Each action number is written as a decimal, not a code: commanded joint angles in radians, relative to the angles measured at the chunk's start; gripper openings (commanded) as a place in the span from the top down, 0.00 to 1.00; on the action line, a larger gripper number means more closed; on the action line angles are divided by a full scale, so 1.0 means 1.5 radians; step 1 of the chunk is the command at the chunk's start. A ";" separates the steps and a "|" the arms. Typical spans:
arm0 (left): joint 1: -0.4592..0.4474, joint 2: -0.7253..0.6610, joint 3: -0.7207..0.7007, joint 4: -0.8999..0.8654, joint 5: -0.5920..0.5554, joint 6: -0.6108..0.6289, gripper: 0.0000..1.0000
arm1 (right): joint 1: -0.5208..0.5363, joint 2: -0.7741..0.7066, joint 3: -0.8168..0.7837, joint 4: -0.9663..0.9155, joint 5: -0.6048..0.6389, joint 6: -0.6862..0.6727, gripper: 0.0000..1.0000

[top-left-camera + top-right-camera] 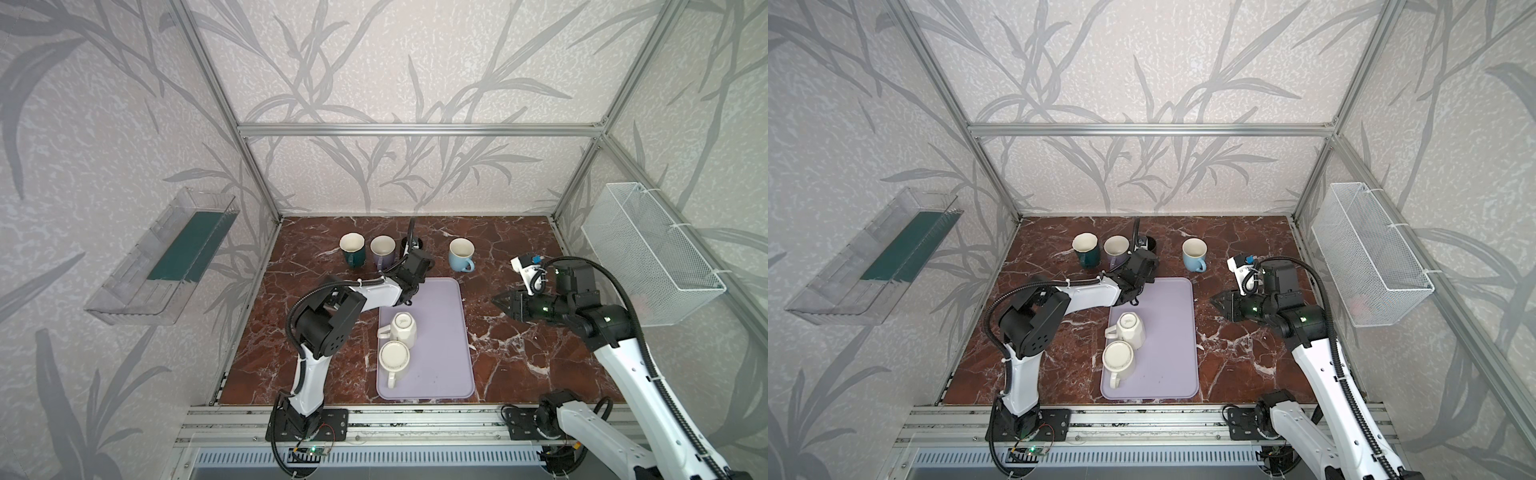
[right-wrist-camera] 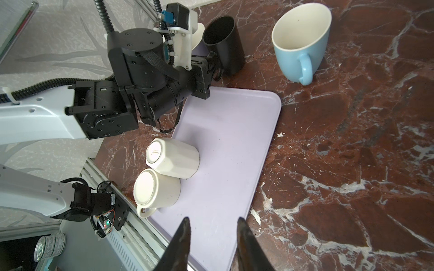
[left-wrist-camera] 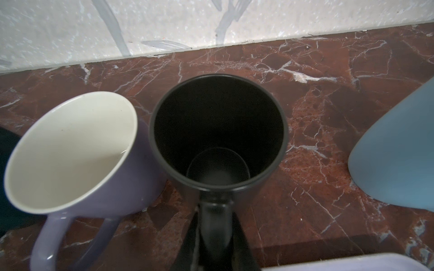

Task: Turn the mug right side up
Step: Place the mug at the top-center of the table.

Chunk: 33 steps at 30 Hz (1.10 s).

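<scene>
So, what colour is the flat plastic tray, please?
Pale lilac tray, clearest in the right wrist view.

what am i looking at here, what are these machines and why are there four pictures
Two robot arms, each ending in a two-fingered gripper. Two pictures look down from two overhead cameras; the other two come from cameras on the arms' wrists. On the table stand a teal mug, a purple mug, a black mug and a blue mug, all upright. A lilac tray holds two white mugs, both upside down. The left gripper is closed on the black mug's handle. The right gripper is open, empty, beside the tray.
</scene>
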 commanded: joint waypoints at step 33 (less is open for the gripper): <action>0.005 -0.005 0.039 0.040 0.000 -0.018 0.62 | -0.002 -0.011 0.019 -0.034 0.008 -0.015 0.65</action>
